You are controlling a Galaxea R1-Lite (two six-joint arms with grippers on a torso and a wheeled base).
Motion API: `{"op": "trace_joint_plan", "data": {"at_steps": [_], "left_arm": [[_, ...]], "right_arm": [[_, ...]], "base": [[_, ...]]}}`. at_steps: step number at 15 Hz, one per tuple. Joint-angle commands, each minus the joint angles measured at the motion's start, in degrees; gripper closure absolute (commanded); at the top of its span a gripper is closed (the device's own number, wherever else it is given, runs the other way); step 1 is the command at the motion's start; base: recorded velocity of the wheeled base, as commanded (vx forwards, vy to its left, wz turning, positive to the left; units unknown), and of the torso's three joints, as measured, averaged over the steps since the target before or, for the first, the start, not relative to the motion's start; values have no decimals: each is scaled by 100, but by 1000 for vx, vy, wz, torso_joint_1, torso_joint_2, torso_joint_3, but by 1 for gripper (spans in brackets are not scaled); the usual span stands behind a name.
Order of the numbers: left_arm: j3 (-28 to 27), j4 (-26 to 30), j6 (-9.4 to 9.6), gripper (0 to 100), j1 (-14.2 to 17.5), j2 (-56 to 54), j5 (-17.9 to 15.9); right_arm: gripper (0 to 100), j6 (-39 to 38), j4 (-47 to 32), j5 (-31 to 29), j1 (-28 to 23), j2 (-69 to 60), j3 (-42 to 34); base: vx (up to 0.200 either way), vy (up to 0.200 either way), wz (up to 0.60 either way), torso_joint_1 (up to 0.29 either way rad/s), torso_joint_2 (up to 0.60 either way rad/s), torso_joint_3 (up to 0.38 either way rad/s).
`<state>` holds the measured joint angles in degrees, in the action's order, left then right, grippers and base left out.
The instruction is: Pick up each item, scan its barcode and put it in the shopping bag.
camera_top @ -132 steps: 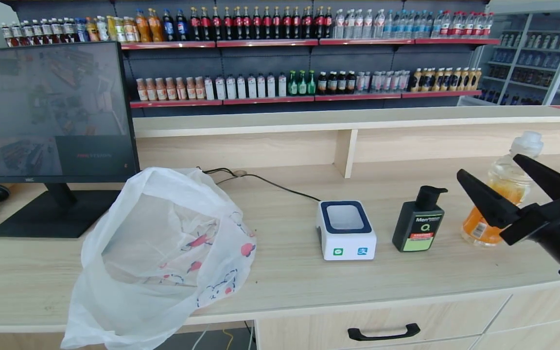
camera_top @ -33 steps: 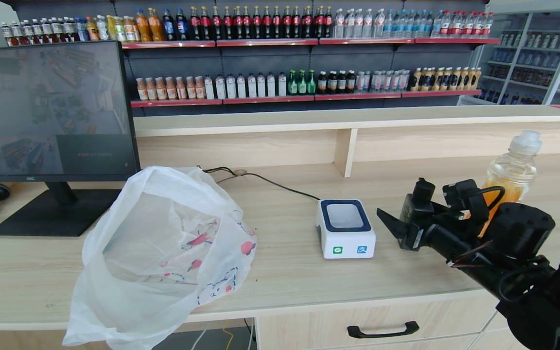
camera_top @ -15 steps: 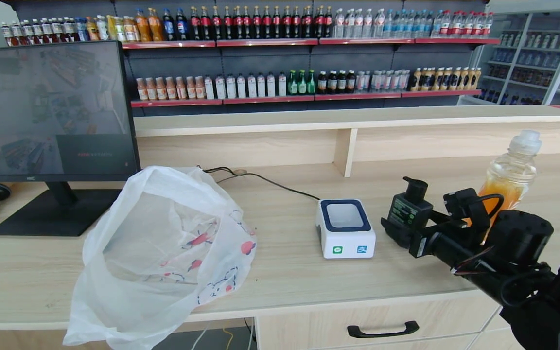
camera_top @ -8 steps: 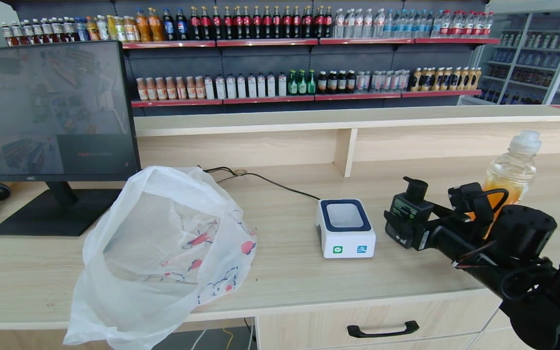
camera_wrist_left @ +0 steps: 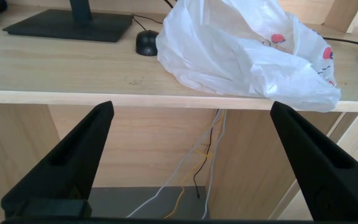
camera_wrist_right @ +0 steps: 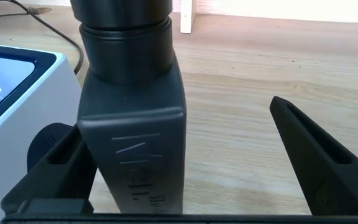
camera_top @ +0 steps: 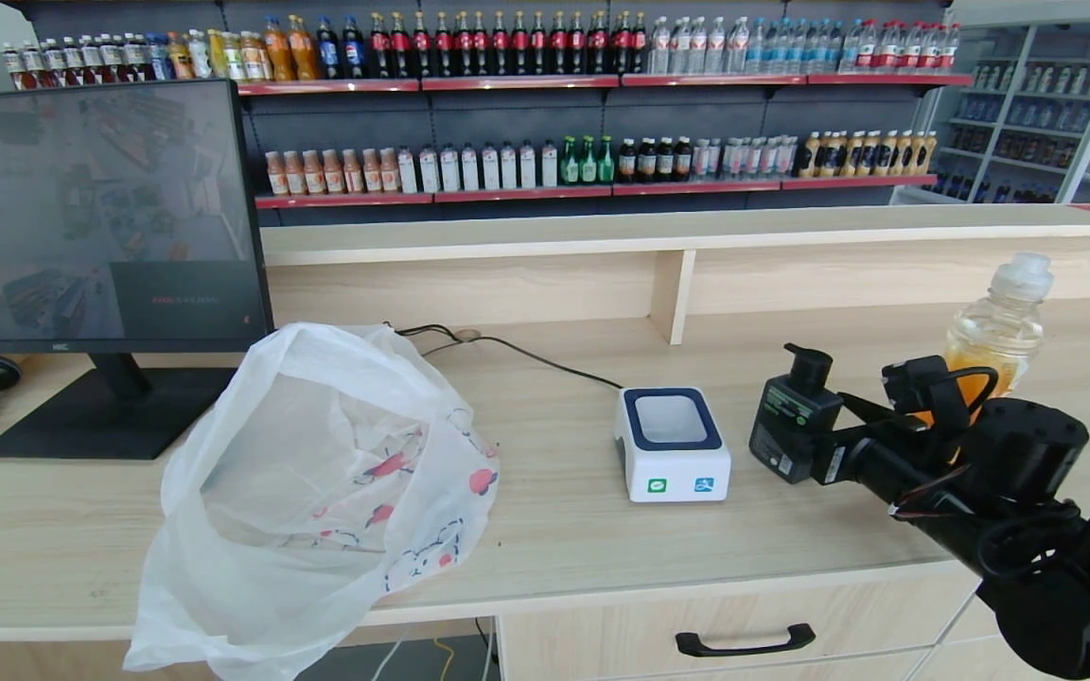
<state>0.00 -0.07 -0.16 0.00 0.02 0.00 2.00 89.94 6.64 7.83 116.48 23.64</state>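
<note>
Right gripper (camera_wrist_right: 176,124): we're right at the dark pump bottle (camera_top: 796,426), jaws spread wide around it. One finger sits against its side, the other stands well clear, so nothing is clamped.
Pump bottle: just right of the scanner (camera_top: 673,445), leaning a little. We can't tell whether its base sits flat on the counter (camera_top: 554,539).
Scanner: a white box, blue-framed window facing up, mid-counter between bag and pump bottle. Its cable (camera_top: 526,355) trails off toward the back.
Shopping bag (camera_top: 318,492): white printed plastic, mouth gaping, slumped left of the scanner and drooping over the counter's front edge.
Orange drink bottle (camera_top: 994,331): upright at the far right, behind the right arm.
Left gripper (camera_wrist_left: 191,109): just in front of the counter, a little above its top, jaws wide apart and holding nothing.
Monitor (camera_top: 91,208): far left, behind the bag.
</note>
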Motion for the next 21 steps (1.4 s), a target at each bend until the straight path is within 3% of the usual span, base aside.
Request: {"op": "trace_joint_plan", "data": {"at_steps": [1, 7, 8, 21], "left_arm": [[0, -1, -2, 0, 0, -2, 0], [0, -1, -2, 0, 0, -2, 0], [0, -1, -2, 0, 0, -2, 0], [0, -1, -2, 0, 0, -2, 0]], "right_arm": [[0, 2, 6, 4, 0, 59, 36], [0, -7, 6, 4, 0, 287, 159], [100, -7, 6, 4, 0, 296, 159], [100, -7, 6, 4, 0, 6, 229]], "base": [[0, 0, 0, 0, 0, 0], [0, 0, 0, 0, 0, 0], [0, 0, 0, 0, 0, 0], [0, 0, 0, 0, 0, 0]]}}
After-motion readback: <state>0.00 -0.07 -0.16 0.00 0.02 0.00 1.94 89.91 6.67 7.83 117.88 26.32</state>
